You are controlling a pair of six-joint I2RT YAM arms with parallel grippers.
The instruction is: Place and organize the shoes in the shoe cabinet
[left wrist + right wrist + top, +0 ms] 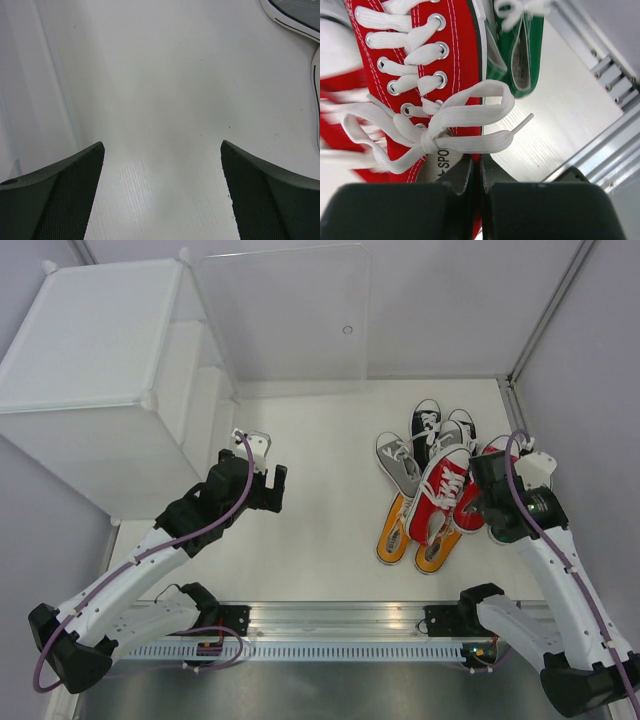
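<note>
Shoes [400, 462] are lying heaped on the right of the table [320, 540], the right gripper [480, 492] holding up a red sneaker [468, 512]. The left gripper [278, 490] is hovering near the shoe cabinet [90, 360], its door [290, 320] standing open.

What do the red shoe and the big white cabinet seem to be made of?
The red shoe looks like matte canvas, with visible stitching, shiny metal eyelets and flat woven laces. The cabinet is probably smooth plastic: milky, slightly see-through panels.

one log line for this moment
right hand: shut on red shoe | left hand: open, empty | cabinet: door open
</note>
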